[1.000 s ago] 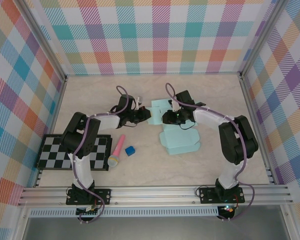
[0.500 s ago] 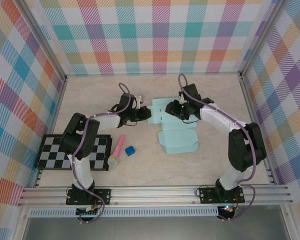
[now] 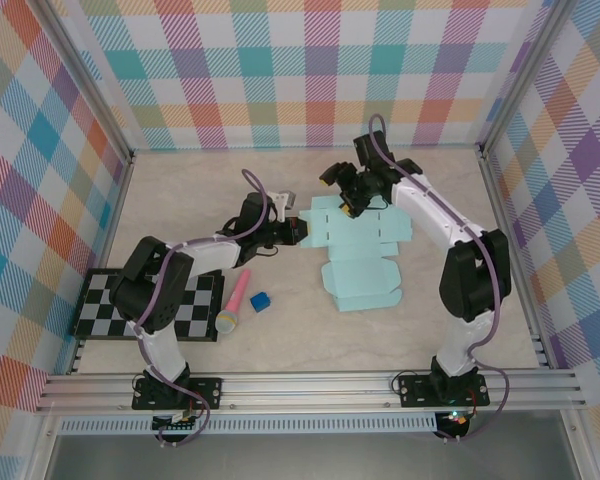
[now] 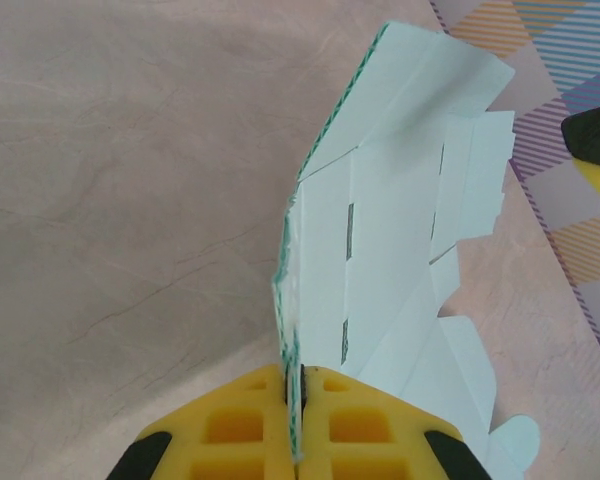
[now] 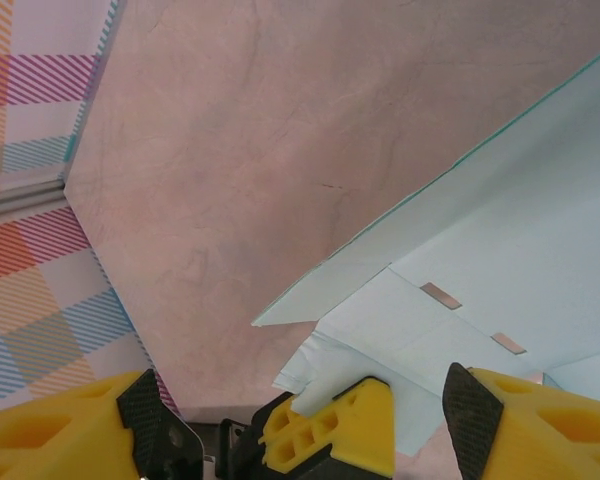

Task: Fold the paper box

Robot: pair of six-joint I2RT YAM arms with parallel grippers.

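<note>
Pinching the card's left edge, the left tool (image 4: 296,388) stays clamped on the paper box (image 3: 360,262), while the right tool (image 3: 345,195) has spread its jaws, let go and drawn back over the sheet's far end, holding nothing. The far panels have opened flat again, so the fold probably still needs setting. The sheet lies mid-surface (image 3: 180,190) between the arms, its long axis running far to near, with the flapped end toward the back wall.
</note>
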